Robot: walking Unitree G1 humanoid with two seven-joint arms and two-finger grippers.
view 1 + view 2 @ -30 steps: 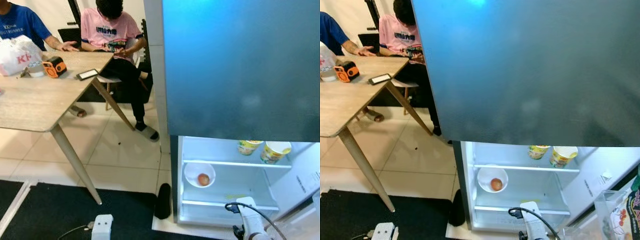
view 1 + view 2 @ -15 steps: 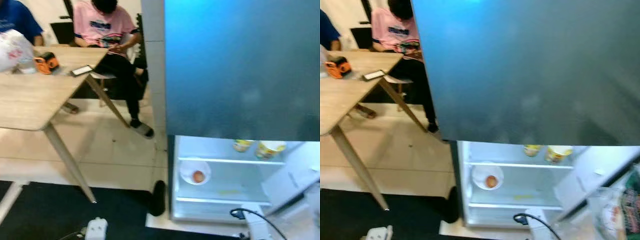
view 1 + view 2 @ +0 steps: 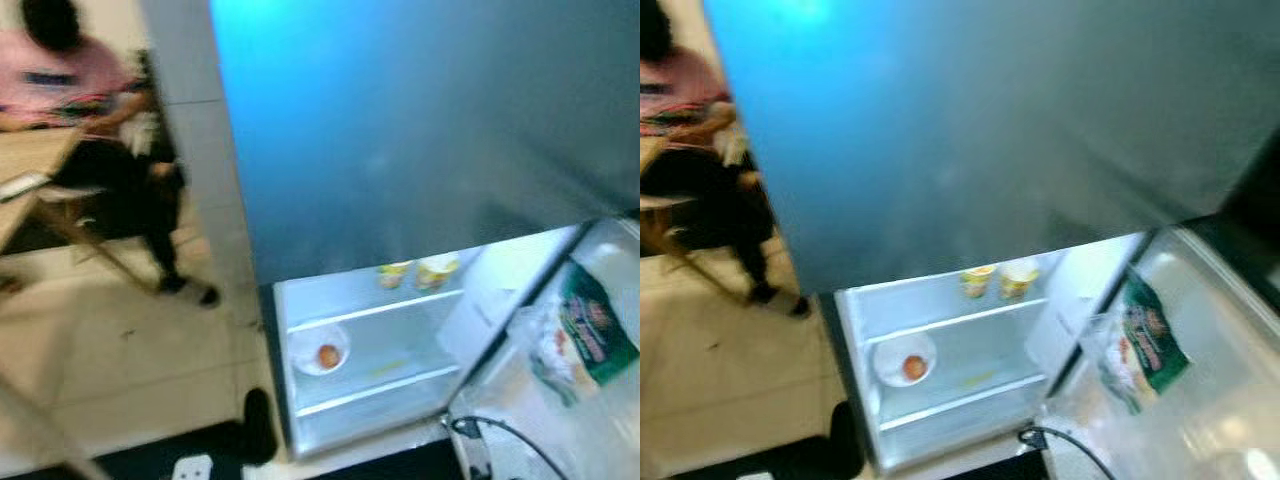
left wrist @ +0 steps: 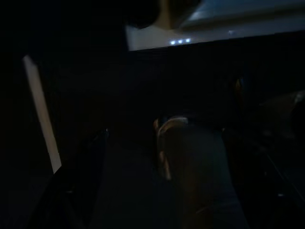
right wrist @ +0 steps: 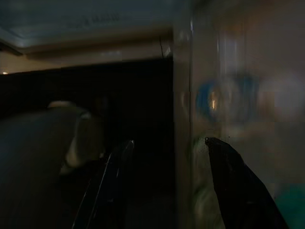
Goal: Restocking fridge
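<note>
Right claw (image 5: pixel 164 186) fingers spread apart in dim light, left claw (image 4: pixel 119 191) barely discernible in darkness

a person in a pink shirt (image 3: pixel 60 85) and dark trousers sits at the far left, blurred, beside a light wooden table (image 3: pixel 25 195) on pale floor tiles (image 3: pixel 120 350). a dark mat (image 3: pixel 150 462) lies along the near floor, with part of the robot's white left arm above it.

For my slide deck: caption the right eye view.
Open fridge: bowl holding fruit, two cups above, green packet in door.
</note>
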